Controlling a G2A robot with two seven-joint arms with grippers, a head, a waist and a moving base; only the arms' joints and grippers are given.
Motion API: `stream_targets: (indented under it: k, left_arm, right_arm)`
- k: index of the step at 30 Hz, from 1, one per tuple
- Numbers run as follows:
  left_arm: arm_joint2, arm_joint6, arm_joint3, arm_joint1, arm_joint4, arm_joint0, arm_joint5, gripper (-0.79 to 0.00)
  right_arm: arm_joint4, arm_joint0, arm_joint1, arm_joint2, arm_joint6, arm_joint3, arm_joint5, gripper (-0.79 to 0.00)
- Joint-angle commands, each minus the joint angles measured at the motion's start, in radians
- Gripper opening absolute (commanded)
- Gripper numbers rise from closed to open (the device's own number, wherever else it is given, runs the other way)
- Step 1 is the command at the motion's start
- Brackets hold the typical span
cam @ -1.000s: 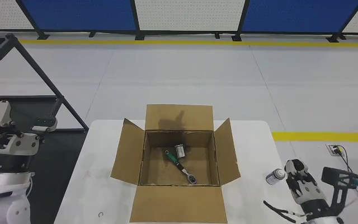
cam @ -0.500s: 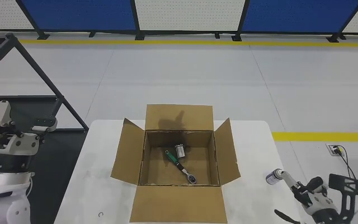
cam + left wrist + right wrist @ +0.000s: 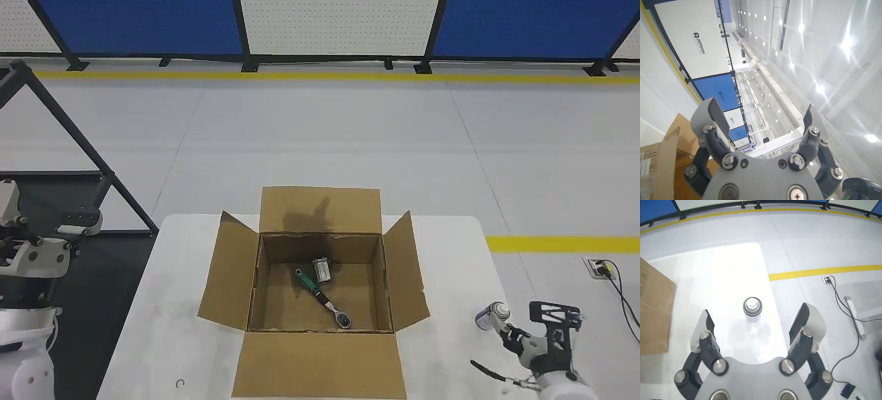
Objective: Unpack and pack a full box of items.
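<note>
Industrial test hall: partition panels point(image 3: 140, 25), yellow floor line point(image 3: 300, 74), high ceiling point(image 3: 810, 47).

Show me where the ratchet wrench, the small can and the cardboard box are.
ratchet wrench point(image 3: 318, 293): top view, on its handle.
small can point(image 3: 752, 308): right wrist view, on its top.
cardboard box point(image 3: 320, 208): top view, on its far flap.
</note>
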Motion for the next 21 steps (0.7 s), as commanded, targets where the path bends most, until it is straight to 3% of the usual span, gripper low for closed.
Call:
stream_targets:
  k: [1, 11, 17, 18, 19, 20, 21]
  left_arm:
    - [0.0, 0.0, 0.0, 0.0, 0.0, 0.0, 0.0, 0.0]
    - [0.0, 0.0, 0.0, 0.0, 0.0, 0.0, 0.0, 0.0]
    - [0.0, 0.0, 0.0, 0.0, 0.0, 0.0, 0.0, 0.0]
    - [0.0, 0.0, 0.0, 0.0, 0.0, 0.0, 0.0, 0.0]
    - [0.0, 0.0, 0.0, 0.0, 0.0, 0.0, 0.0, 0.0]
    - [0.0, 0.0, 0.0, 0.0, 0.0, 0.0, 0.0, 0.0]
    - [0.0, 0.0, 0.0, 0.0, 0.0, 0.0, 0.0, 0.0]
  right_arm:
    - [0.006, 0.025, 0.001, -0.001, 0.01, 0.065, -0.018, 0.0]
    - [0.064, 0.137, 0.001, -0.036, -0.024, 0.28, -0.077, 0.0]
    - [0.074, 0.184, -0.001, -0.069, -0.059, 0.33, -0.103, 0.0]
    - [0.073, 0.189, -0.001, -0.072, -0.061, 0.333, -0.104, -0.394]
    - [0.072, 0.195, -0.001, -0.075, -0.063, 0.338, -0.101, -0.517]
    - [0.071, 0.201, -0.001, -0.076, -0.068, 0.344, -0.094, -0.708]
    - [0.071, 0.203, -0.001, -0.077, -0.069, 0.347, -0.091, -0.785]
